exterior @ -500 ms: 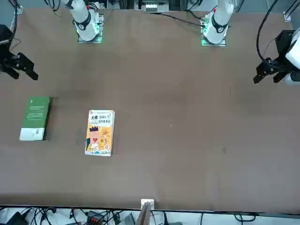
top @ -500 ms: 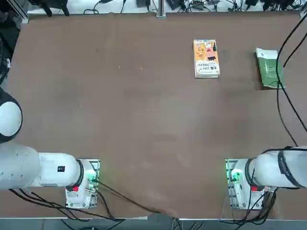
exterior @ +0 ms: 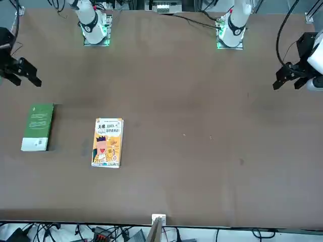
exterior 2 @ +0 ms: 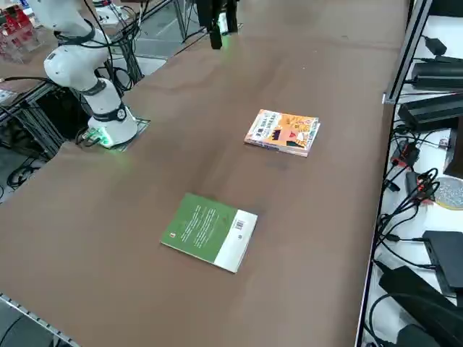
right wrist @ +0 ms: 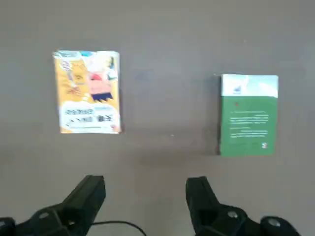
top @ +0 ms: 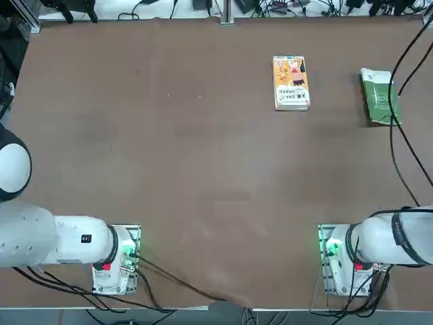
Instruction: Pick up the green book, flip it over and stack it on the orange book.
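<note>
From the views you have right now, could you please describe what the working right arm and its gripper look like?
The right arm is glossy white with rounded segments and black joint rings. Its metal base glows green, with a small red part beside it. Black cables run along the arm and cross the table. The right gripper has two black, blocky, angular fingers on a dark body.

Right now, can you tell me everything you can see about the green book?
The thin rectangular green paperback book lies flat and closed on the brown table, apart from the yellow-orange cartoon book. Its upward cover is green with small white lines of text, and a white band with a little barcode runs across one end. It looks like paper or card. Nothing touches it but the table. The right gripper hangs open in the air, away from the book.
</note>
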